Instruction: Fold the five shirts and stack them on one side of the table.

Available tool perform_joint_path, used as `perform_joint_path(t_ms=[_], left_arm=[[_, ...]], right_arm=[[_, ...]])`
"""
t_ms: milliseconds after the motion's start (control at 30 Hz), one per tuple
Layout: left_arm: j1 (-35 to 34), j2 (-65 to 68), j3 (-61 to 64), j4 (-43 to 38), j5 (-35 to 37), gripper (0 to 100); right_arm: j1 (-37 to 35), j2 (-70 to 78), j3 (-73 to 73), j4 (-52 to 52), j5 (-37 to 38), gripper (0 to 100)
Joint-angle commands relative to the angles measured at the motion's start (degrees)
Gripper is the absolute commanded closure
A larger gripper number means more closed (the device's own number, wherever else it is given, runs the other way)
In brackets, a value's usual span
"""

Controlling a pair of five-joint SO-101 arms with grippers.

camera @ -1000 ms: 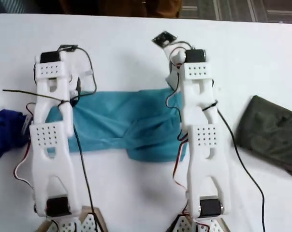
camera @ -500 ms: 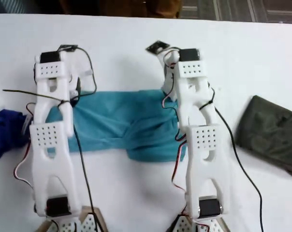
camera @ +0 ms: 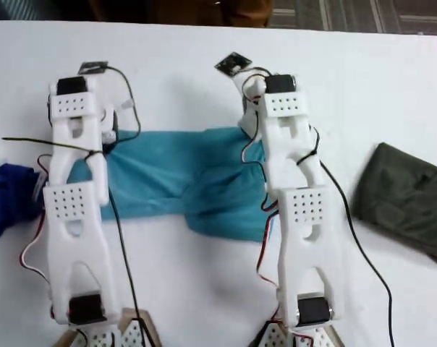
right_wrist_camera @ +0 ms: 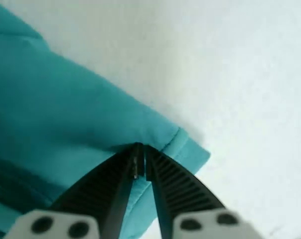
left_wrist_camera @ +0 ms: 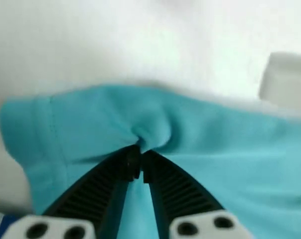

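Note:
A teal shirt point(camera: 182, 181) lies partly folded across the middle of the white table point(camera: 175, 65), between the two arms. My left gripper point(left_wrist_camera: 139, 167) is shut on a pinch of the teal shirt point(left_wrist_camera: 215, 139) near its far edge, on the left side. My right gripper point(right_wrist_camera: 140, 167) is shut on the teal shirt point(right_wrist_camera: 51, 119) close to its hemmed corner, at the far right edge. In the high view both wrists hang over the cloth's far edge and hide the fingers. A dark olive shirt point(camera: 406, 199) lies folded at the right. A dark blue shirt point(camera: 5, 199) lies at the left edge.
Black cables point(camera: 124, 238) trail down from both arms over the table. A small dark camera board is mounted on the right wrist. Bare white table stretches along the far side and in front of the teal shirt.
Both arms have shifted toward the far side of the table, the right one also leftward. The teal shirt's far edge has gone with them and the cloth has bunched more in the middle.

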Motion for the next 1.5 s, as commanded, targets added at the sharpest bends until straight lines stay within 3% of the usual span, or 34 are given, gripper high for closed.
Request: perform_joint_path(t_ms=[0, 167, 333, 400, 567, 767, 1000, 1467], left_arm=[[-2.90, 0.09, -1.01, -2.55, 2.99, 97], [-2.90, 0.09, -1.01, -2.55, 2.99, 97], [-2.90, 0.09, -1.01, -2.90, 2.99, 97], [-2.90, 0.09, -1.01, -2.90, 2.99, 97], [-2.90, 0.09, -0.92, -2.90, 2.99, 97], [-2.90, 0.18, -0.92, -2.81, 2.99, 97], [-2.90, 0.18, -0.92, -2.81, 2.99, 97], [-2.90, 0.18, -0.92, -2.73, 2.99, 97]], right_arm=[[0.75, -1.45, -2.20, -2.51, -0.18, 98.0], [0.57, -1.71, -8.62, 1.01, -0.18, 98.0], [-0.40, -1.71, -18.37, 14.90, -0.18, 98.0], [-0.22, -2.42, -18.37, 14.55, -0.44, 98.0], [-3.38, -9.89, -6.42, 14.55, -0.26, 98.0], [-13.32, -18.59, 11.16, 13.58, -0.62, 98.0], [-15.43, -14.81, 12.84, 6.81, -0.70, 98.0], [-15.08, -11.21, 13.27, 14.29, -0.35, 98.0]])
